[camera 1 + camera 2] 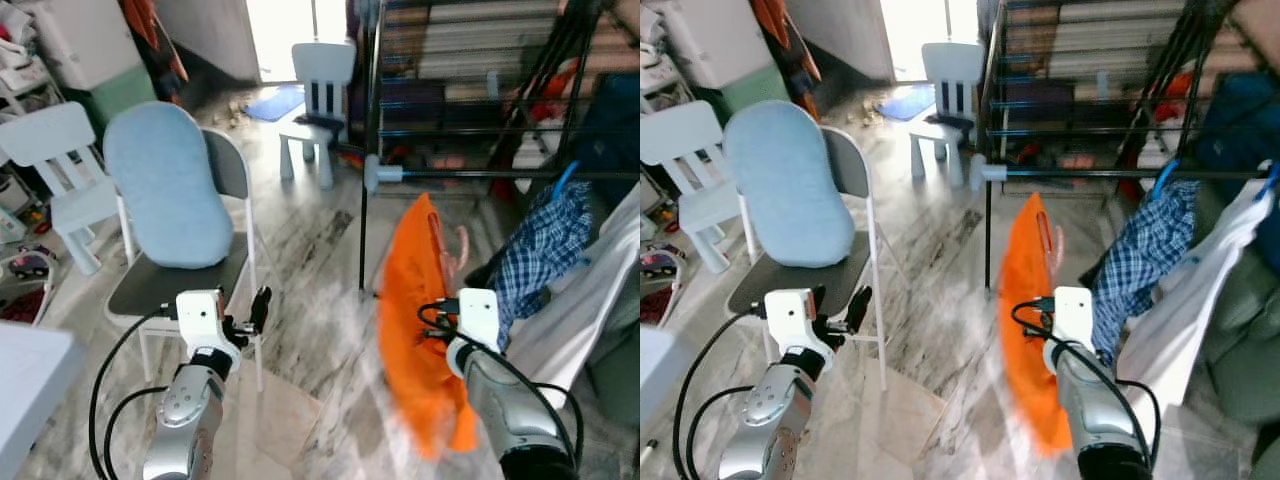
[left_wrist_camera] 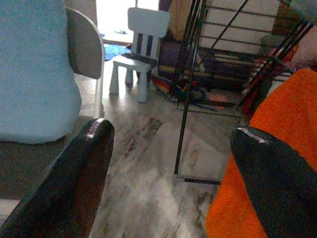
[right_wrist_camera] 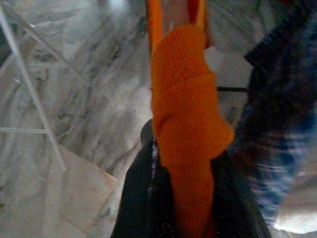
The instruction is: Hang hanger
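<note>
An orange garment (image 1: 420, 330) on a pale pink hanger (image 1: 448, 248) hangs from my right gripper (image 3: 185, 163), which is shut on the orange fabric just below the hanger. It is held low in front of the black clothes rail (image 1: 480, 175), slightly blurred. A blue plaid shirt (image 1: 540, 250) and a white garment (image 1: 600, 290) hang from that rail on the right. My left gripper (image 1: 250, 315) is open and holds nothing, raised in front of the folding chair; its two fingers (image 2: 84, 168) stand wide apart.
A grey folding chair (image 1: 225, 180) with a light blue cushion (image 1: 165, 185) stands at the left. White child chairs (image 1: 320, 90) stand behind, another (image 1: 60, 160) at far left. The rack's upright post (image 1: 365, 200) meets the marble floor (image 1: 310, 290). Stored things stand behind.
</note>
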Controlling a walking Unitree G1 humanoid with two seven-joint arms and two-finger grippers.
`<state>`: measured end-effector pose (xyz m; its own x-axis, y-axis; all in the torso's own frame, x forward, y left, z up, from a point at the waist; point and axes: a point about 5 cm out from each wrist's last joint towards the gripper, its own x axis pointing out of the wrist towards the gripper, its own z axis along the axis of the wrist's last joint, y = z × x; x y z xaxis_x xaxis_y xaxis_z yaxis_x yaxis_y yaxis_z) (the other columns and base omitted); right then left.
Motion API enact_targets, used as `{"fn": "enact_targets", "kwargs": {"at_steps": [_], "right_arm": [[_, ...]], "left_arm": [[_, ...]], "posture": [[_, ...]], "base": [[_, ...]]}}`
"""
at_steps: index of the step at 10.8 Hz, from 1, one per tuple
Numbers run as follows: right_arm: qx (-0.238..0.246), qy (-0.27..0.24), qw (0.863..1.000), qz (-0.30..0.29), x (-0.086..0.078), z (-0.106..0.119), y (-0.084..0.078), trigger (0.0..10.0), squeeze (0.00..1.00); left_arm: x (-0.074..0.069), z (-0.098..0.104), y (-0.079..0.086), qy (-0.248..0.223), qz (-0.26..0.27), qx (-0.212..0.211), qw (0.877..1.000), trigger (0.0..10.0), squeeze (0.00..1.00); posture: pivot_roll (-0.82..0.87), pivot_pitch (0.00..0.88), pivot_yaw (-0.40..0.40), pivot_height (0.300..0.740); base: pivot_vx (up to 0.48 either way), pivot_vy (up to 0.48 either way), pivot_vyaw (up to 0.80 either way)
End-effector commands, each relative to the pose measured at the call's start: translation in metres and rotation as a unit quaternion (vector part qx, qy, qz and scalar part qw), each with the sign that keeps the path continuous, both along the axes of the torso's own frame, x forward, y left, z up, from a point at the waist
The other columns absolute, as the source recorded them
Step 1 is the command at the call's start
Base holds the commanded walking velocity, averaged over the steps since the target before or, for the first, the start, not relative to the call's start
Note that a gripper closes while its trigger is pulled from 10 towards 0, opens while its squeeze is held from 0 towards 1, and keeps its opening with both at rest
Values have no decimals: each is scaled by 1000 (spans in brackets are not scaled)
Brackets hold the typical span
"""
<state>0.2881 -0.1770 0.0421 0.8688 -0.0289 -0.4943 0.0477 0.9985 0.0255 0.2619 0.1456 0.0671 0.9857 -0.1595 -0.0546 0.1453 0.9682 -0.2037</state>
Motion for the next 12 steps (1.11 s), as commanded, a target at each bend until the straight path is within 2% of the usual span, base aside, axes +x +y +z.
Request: {"fn": "enact_targets", "kwargs": {"at_steps": [1, 7, 12], "right_arm": [[7, -33, 999, 17, 11, 16, 11, 10000, 0], [4, -55, 998, -20, 18, 26, 2, 10000, 0], [0, -43, 999, 2, 14, 23, 6, 10000, 0]], "left_arm": [[0, 1, 8, -5, 11, 2, 1000, 10000, 0], [0, 1, 5, -11, 7, -3, 1000, 10000, 0], [-1, -1, 4, -8, 7, -8, 1000, 10000, 0]], "posture": [[-50, 0, 89, 740], [-56, 0, 82, 740], [-60, 0, 80, 740]], "base": [[0, 0, 0], [386, 0, 0], [351, 53, 0]]}}
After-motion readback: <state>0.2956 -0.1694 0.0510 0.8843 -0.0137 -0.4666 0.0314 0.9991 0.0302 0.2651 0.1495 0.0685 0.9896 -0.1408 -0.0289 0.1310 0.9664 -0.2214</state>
